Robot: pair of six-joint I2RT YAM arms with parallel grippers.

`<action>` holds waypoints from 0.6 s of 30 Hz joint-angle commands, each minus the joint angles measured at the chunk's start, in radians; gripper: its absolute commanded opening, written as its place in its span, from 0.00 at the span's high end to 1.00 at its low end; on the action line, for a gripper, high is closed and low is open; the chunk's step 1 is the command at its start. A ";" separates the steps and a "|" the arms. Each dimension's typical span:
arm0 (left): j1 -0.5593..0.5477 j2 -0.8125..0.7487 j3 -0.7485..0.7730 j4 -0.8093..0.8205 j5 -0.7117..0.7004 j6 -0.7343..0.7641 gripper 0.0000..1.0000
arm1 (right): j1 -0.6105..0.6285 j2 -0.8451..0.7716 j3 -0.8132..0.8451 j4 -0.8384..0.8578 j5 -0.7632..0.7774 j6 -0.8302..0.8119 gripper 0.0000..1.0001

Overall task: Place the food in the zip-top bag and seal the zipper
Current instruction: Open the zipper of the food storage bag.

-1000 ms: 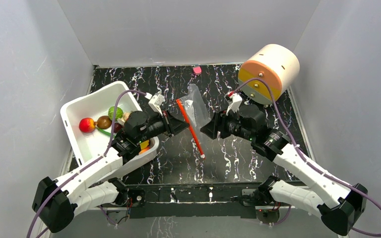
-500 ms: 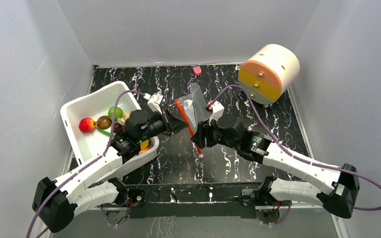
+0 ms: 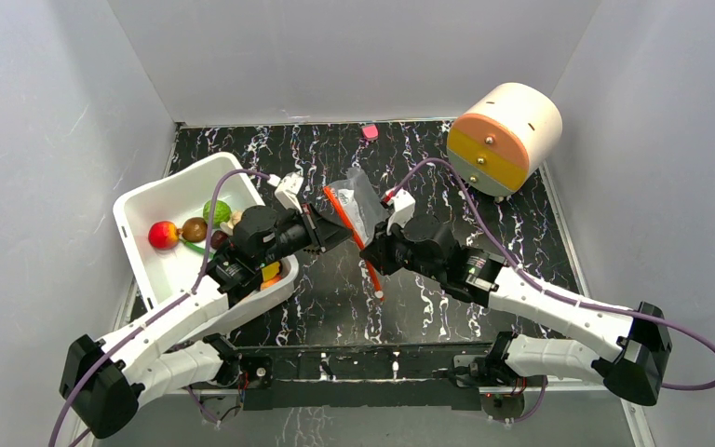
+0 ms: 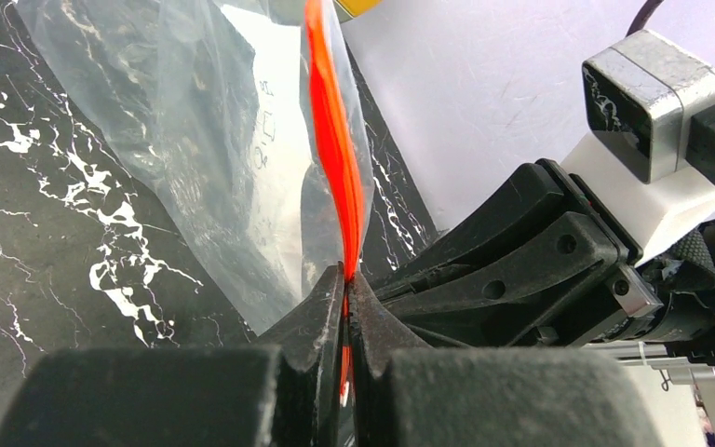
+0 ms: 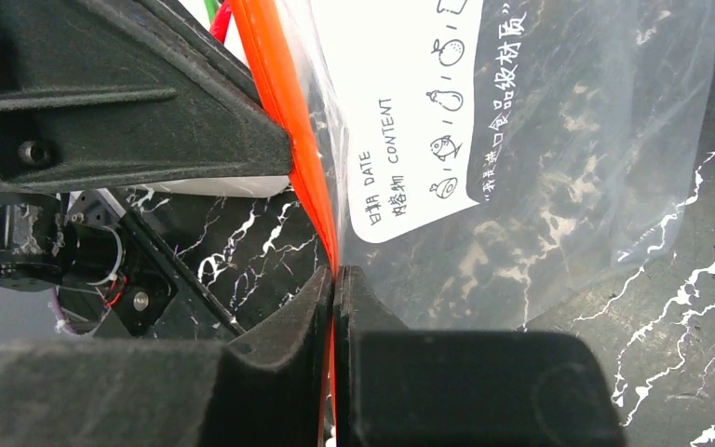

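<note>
Zip-top bag [image 3: 365, 191] first: where is it?
Centre of the top view, stretched between the two arms over the black marbled table [image 3: 335, 298]. Its white label [image 5: 410, 112] fills the upper middle of the right wrist view.
And the zipper [image 3: 374, 277]?
It runs diagonally, from upper left down to lower right of the bag's middle position.
What are the tools doing?
The left gripper [image 4: 344, 279] is pinched tight on the orange-red strip, fingers pressed together with the strip between them. The right gripper [image 5: 335, 275] is clamped on the same strip, just beside the left one.
Does the bag touch the table?
Hard to say; the arms hide its lower edge.
The food?
The red apple [image 3: 161, 235] and green round fruit [image 3: 216, 210] lie in the white tub [image 3: 135, 209], at the left of the frame.
</note>
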 commanded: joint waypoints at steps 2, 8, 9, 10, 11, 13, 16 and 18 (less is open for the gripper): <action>-0.004 -0.035 0.043 -0.032 0.000 -0.003 1.00 | 0.003 0.005 0.023 0.075 0.011 0.005 1.00; -0.004 -0.037 0.058 -0.070 0.008 0.029 0.69 | 0.003 -0.010 0.006 0.089 0.030 0.049 1.00; -0.004 -0.038 0.057 -0.078 0.006 0.040 0.62 | 0.003 -0.020 0.000 0.105 0.026 0.061 1.00; -0.004 -0.044 0.053 -0.085 0.007 0.051 0.57 | 0.003 -0.030 -0.005 0.117 0.022 0.075 1.00; -0.004 -0.048 0.050 -0.091 0.008 0.060 0.54 | 0.003 -0.040 -0.012 0.137 0.014 0.088 1.00; -0.004 -0.059 0.042 -0.090 0.016 0.069 0.51 | 0.002 -0.057 -0.027 0.173 -0.016 0.115 1.00; -0.004 -0.082 0.020 -0.043 0.051 0.065 0.50 | 0.003 -0.068 -0.045 0.221 -0.084 0.165 1.00; -0.004 -0.101 0.006 -0.005 0.075 0.056 0.50 | 0.003 -0.074 -0.053 0.244 -0.137 0.191 1.00</action>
